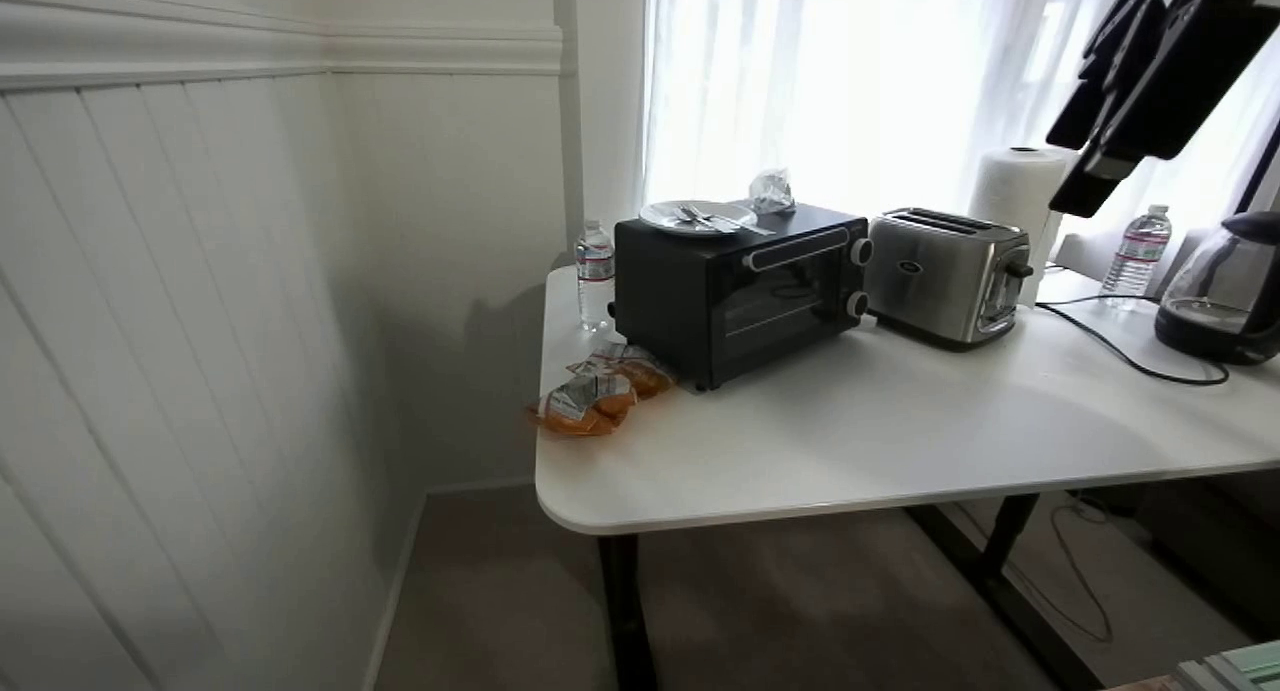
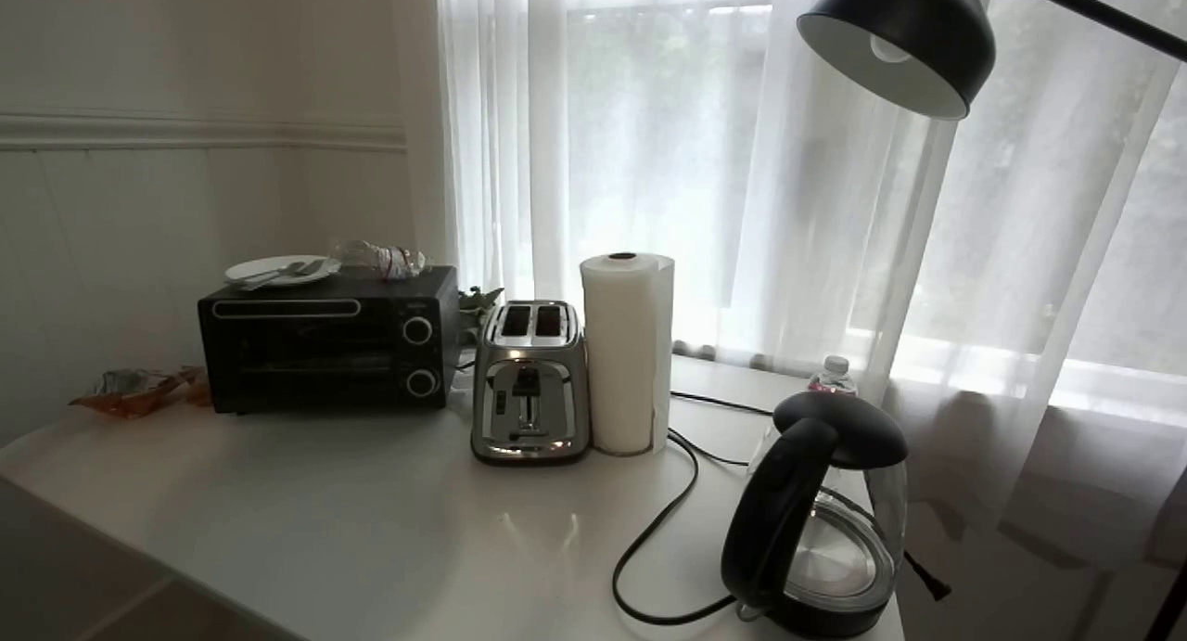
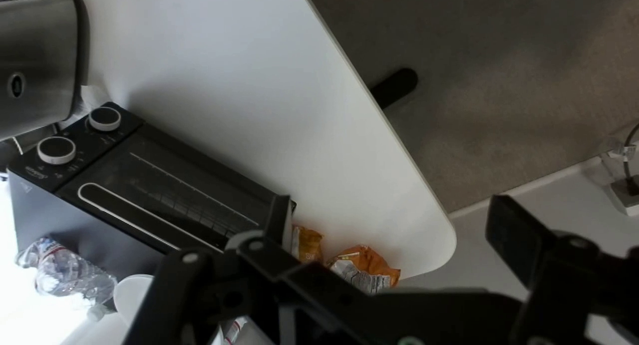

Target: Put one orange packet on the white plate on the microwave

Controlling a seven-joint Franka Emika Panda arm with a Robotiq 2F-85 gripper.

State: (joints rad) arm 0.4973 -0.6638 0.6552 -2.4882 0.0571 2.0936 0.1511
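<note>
In the wrist view the pincer is spread wide, its two black fingers standing well apart. Through the gap you can see the white bench and, near its rounded corner, an orange packet with a printed grey panel showing. A second packet lies just beside it, close to the corner of the microwave and partly hidden by a finger. The microwave slants across the left, its dark glass door and two knobs in sight. A crumpled plastic bottle lies on top of it, and part of the white plate shows next to that, the rest covered by the pincer.

In an exterior view the pincer hangs high at the upper right, partly cut off by the border and well apart from the packets. Both packets lie on the bench at its edge, one overlapping the other from this angle. The plate lies flat on the microwave with cutlery on it, and a water bottle stands upright just beside the microwave. A silver toaster is on the microwave's other side.

In an exterior view a roll of paper towel stands just beside the toaster. A glass kettle with a black handle stands nearest the camera, partly hiding a second bottle, and a black lamp hangs above.
</note>
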